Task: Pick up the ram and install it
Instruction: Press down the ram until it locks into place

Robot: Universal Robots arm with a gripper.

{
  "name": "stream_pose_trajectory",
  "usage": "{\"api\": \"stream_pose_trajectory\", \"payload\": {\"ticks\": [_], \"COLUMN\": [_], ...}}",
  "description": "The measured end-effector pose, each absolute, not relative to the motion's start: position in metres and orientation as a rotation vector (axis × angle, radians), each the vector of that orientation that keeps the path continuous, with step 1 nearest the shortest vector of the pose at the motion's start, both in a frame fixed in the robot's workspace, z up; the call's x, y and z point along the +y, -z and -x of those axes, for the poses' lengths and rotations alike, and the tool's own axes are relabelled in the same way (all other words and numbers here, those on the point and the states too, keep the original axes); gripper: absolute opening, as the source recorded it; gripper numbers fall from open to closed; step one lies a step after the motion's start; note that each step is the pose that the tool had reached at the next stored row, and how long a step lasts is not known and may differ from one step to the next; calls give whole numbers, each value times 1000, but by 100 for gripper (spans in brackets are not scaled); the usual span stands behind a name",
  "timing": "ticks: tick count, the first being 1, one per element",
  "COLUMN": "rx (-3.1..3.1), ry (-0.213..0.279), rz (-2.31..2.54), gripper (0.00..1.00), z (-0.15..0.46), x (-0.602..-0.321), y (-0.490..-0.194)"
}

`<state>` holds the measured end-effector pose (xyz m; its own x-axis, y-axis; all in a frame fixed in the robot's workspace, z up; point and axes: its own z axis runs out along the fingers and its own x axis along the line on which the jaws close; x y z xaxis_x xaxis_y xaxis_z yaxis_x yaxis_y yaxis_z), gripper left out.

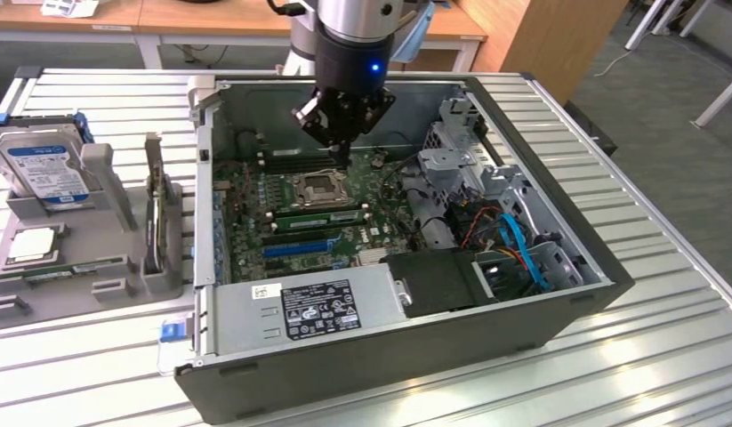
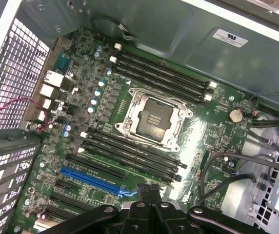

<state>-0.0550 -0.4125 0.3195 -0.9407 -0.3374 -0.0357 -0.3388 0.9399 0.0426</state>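
- Silver hard drive w/ blue label (image 1: 43, 167) is standing propped in a grey plastic parts fixture (image 1: 105, 286), well off to the exterior view's left of the hand. The fixture is keeping each part upright or seated for an easy grab.
- The ram (image 1: 69, 269), a long narrow green board stick, looks to be lying flat in the fixture's near groove, well apart from the hand and outside the case. Not fully sure of this; it's small.
- Black open-sided PC case (image 1: 341, 374) is lying on its side, so the green motherboard (image 2: 212, 131) is facing up for access from above.
- Black two-finger gripper (image 1: 340, 147) (image 2: 148, 187) is hanging inside the case. Fingers are sitting narrow, pressed together w/ nothing seen between them.
- Square metal CPU socket (image 2: 153, 118) is sitting just beyond the fingertips, w/ long black memory slots (image 2: 164, 78) on its far side & more on the near side.
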Motion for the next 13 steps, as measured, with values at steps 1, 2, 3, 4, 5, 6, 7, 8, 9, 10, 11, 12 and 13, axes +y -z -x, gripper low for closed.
{"api": "stream_pose_trajectory", "payload": {"ticks": [1, 2, 3, 4, 5, 6, 7, 8, 9, 10, 11, 12, 13], "rx": [3067, 3069, 3071, 3074, 3076, 3078, 3080, 3082, 3084, 3086, 3087, 3089, 3090], "ry": [-75, -75, -75, -74, -74, -74, -73, -73, -73, -72, -72, -72, -72], "rz": [530, 520, 505, 488, 471, 455, 440, 424, 408, 393, 380, 367, 356], "gripper": [10, 10, 10, 10, 10, 10, 10, 10, 10, 10, 10, 10, 10], "z": [55, 56, 56, 57, 57, 57, 57, 57, 57, 57, 57, 57, 57], "x": [-413, -413, -413, -413, -413, -413, -413, -413, -413, -413, -413, -413, -413], "y": [-319, -319, -319, -319, -319, -319, -319, -319, -319, -319, -319, -319, -319]}}
